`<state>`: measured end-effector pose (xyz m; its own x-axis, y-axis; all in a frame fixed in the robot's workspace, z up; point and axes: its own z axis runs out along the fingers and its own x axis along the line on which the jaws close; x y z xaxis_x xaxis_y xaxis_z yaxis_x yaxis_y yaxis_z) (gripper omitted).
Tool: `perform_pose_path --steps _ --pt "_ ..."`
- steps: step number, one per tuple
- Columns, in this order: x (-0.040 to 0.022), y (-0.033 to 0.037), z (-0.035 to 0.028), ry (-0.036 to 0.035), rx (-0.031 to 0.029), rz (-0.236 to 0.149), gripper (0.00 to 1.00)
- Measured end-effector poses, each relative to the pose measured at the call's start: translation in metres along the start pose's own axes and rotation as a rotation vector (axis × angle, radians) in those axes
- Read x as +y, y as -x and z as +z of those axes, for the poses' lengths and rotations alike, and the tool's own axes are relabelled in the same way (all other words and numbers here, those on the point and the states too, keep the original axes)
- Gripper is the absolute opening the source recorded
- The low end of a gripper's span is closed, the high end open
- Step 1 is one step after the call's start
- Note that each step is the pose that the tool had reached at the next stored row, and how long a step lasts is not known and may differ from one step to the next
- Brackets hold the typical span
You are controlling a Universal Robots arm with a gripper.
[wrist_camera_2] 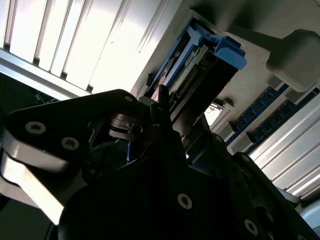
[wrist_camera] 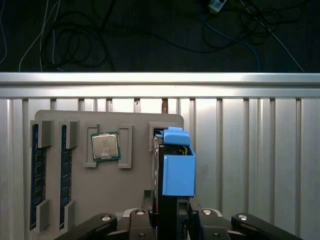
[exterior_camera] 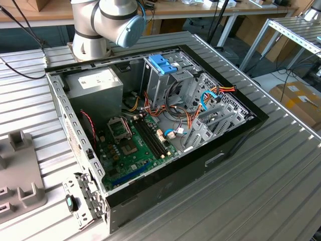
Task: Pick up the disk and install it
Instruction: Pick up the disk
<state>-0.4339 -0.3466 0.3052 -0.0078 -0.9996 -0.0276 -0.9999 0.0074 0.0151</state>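
The disk (wrist_camera: 178,161) stands on edge between my gripper's (wrist_camera: 169,209) fingers, its light-blue carrier rail toward the camera. It sits over the slot at one end of a grey holder plate (wrist_camera: 125,185); whether it is lifted clear of the slot I cannot tell. In the second wrist view the disk (wrist_camera_2: 200,65) runs away from the gripper (wrist_camera_2: 165,117), with its blue rail end farthest out. The gripper is shut on the disk. In the exterior view the open computer case (exterior_camera: 235,135) lies on the table, with a metal drive cage (exterior_camera: 160,80) inside.
The holder plate also carries two memory sticks (wrist_camera: 35,175) and a processor chip (wrist_camera: 105,146). Beyond it the slatted aluminium table (wrist_camera: 250,150) ends at an edge rail with cables behind. Inside the case are a power supply (exterior_camera: 95,83), motherboard (exterior_camera: 130,145) and loose wires.
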Motion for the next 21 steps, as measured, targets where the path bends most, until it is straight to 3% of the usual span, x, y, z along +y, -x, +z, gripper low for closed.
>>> perform_pose_path --steps 14,19,21 --pt "0.0000 0.0000 -0.0008 -0.0005 -0.0002 0.000 0.35" --pt "0.0003 0.0005 -0.0189 0.0000 0.0027 0.000 0.35" --pt "0.0005 0.0009 -0.0331 0.0000 0.0070 0.000 0.35"
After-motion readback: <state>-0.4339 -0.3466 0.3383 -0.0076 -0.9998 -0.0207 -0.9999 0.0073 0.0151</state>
